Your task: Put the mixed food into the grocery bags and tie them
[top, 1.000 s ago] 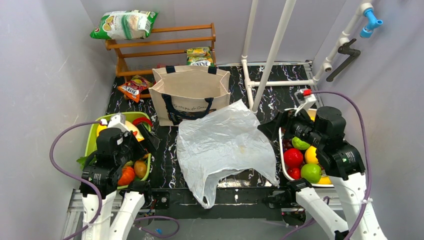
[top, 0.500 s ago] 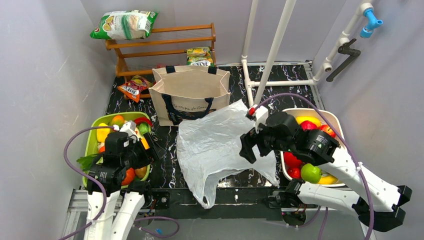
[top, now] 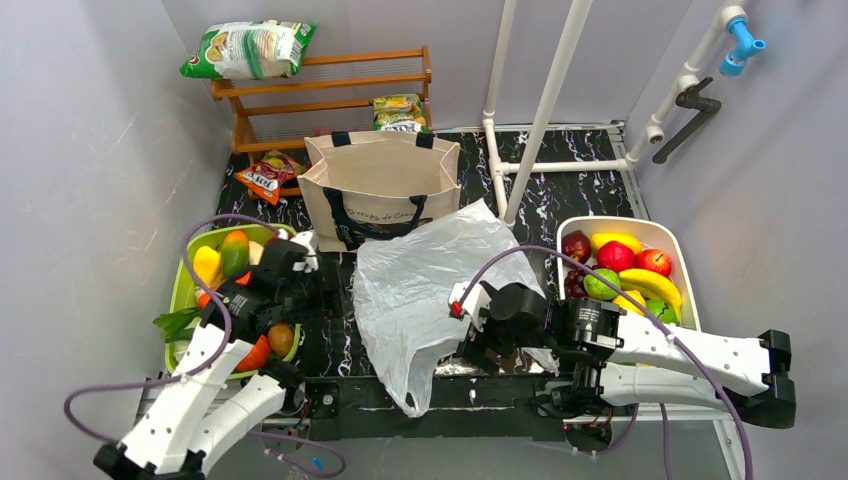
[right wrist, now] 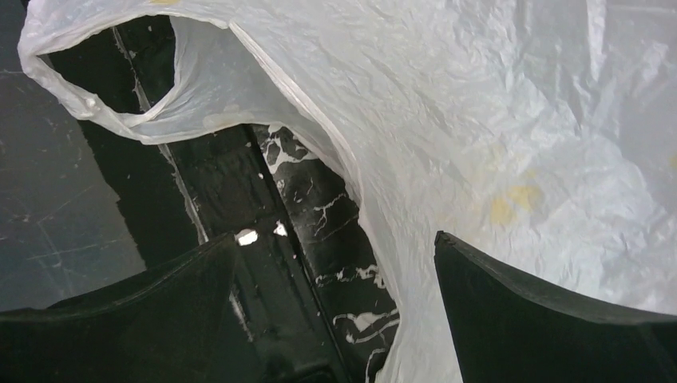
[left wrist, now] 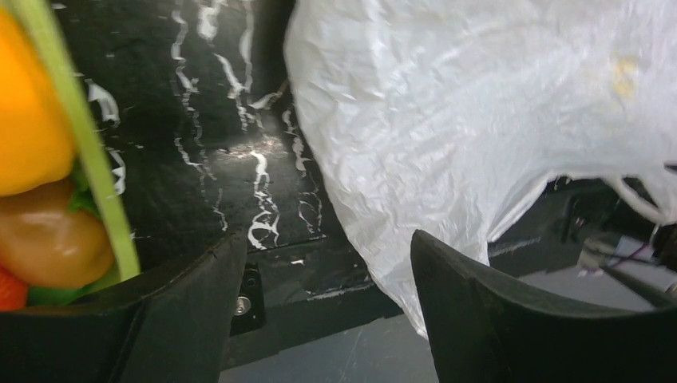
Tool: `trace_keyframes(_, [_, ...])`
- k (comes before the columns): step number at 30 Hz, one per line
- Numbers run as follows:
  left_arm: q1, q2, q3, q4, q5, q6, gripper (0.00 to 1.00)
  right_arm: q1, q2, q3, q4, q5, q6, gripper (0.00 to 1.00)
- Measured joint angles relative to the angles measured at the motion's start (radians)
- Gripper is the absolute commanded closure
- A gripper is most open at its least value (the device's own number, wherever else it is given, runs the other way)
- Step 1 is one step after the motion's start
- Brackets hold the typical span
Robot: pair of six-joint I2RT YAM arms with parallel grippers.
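Thin crinkly translucent white plastic carrier bag lies flat and crumpled on the middle of the black white-veined marble-look table, with its narrow near end drooping over the table's front edge. A handle loop at that end stands open. Nothing can be seen inside the bag. Just behind the bag, touching its far edge, stands the boxy beige canvas tote with dark navy handles, upright, mouth open, contents not visible. The left gripper sits at the bag's left edge, jaws spread wide, holding nothing, with bare table and the bag's edge below the fingers. The right gripper is low over the bag's near right part, jaws also wide apart. The bag's film lies below its fingers and is not pinched. Left of the bag is the green plastic tray holding peppers, a mango and other orange and red produce, partly covered by the left arm. Right of the bag is the white plastic tray with red apples, a banana, a lemon and green fruit. Behind the bag, left of the tote, an orange-red snack packet lies on the table by the wooden rack. A green packet lies on the rack's top and yellow-green packets on a lower shelf. White pipes rise behind the bag's right side.
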Motion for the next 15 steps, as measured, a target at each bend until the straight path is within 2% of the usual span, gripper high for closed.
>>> trace_keyframes(3, [-0.165,0.041,0.000,0.031,-0.076,-0.053,0.24,0.015,-0.031,-0.087,0.105,-0.002,-0.060,0.00])
trace_keyframes(6, [-0.272,0.060,0.000,0.044,-0.139,-0.104,0.23,0.026,-0.035,-0.130,0.190,-0.008,-0.115,0.00])
trace_keyframes(15, [-0.365,0.061,0.000,0.060,-0.215,-0.189,0.23,0.048,0.053,-0.180,0.377,-0.012,-0.229,0.00])
